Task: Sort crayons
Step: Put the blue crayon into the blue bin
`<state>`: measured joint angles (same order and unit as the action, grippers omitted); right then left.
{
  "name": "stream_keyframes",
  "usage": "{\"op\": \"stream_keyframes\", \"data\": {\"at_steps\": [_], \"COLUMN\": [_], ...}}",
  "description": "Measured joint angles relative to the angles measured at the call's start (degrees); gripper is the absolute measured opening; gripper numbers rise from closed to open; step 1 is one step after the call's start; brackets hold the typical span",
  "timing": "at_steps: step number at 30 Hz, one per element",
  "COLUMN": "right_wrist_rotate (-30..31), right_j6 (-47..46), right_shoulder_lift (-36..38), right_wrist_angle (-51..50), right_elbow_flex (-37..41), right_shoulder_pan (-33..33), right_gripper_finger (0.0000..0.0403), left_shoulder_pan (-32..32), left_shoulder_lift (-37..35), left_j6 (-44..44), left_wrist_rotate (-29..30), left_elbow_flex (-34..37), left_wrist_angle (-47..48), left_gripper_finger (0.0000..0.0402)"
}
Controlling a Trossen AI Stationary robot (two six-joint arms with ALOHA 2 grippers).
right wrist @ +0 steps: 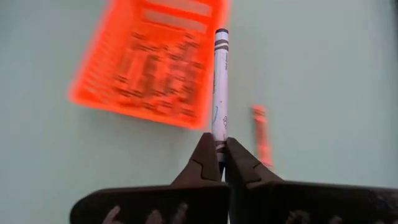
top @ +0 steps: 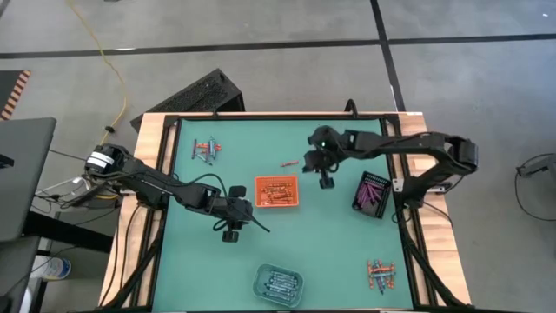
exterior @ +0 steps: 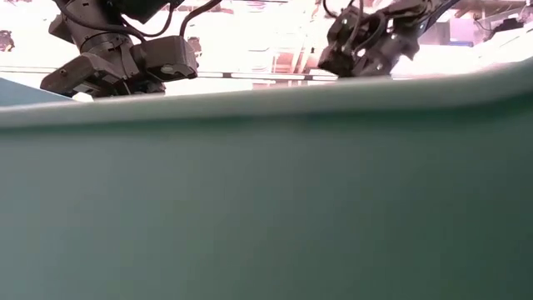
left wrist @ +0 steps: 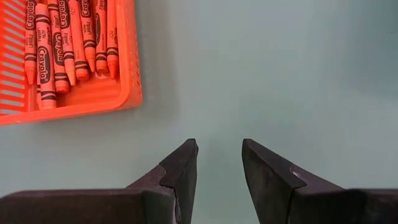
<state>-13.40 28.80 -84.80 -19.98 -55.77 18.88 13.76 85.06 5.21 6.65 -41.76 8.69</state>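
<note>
We see the right gripper [right wrist: 221, 163] closed on a blue-grey crayon [right wrist: 220, 87] by its very end, above the mat near the orange tray [top: 277, 191]. It could pivot and slip. The left gripper [left wrist: 219, 163] waits open, empty.

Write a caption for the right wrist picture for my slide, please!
Right gripper shut on a blue-grey wax crayon, above the green mat near an orange plastic tray and one loose orange-red crayon.

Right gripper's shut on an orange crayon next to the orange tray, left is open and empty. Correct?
Not quite: the right gripper holds a blue-grey crayon, as the right wrist view shows. An orange crayon lies loose nearby. Orange tray and left gripper, open and empty, are right.
</note>
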Motion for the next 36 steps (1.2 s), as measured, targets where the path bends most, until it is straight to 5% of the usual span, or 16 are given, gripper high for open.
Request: {"op": "stream_keyframes", "data": {"at_steps": [8,18,36], "right_wrist_rotate": [-1.70,-1.61,-7.60], "right_j6": [-10.70,-24.45,-45.45], "right_shoulder_lift": [0.36,-1.39,-15.71], "right_wrist_angle": [-0.73,13.49,41.86], "right_elbow_flex": [0.00,-0.11,-0.67], "right_shoulder_pan": [-17.34,-37.55,-46.30], "right_gripper_finger": [0.0000,0.0000,0.0000], "left_shoulder_pan": [0.01,0.00,0.00], "left_shoulder_lift": [0.00,0.02,0.02], "left_j6": [-0.57,-1.57,3.24], "left_wrist_rotate": [2.20,3.18,3.22], "left_elbow_flex": [-0.02,-0.02,-0.13], "left_wrist_angle": [0.51,1.38,0.83], "left_gripper_finger": [0.0118,0.0118,0.0118]}}
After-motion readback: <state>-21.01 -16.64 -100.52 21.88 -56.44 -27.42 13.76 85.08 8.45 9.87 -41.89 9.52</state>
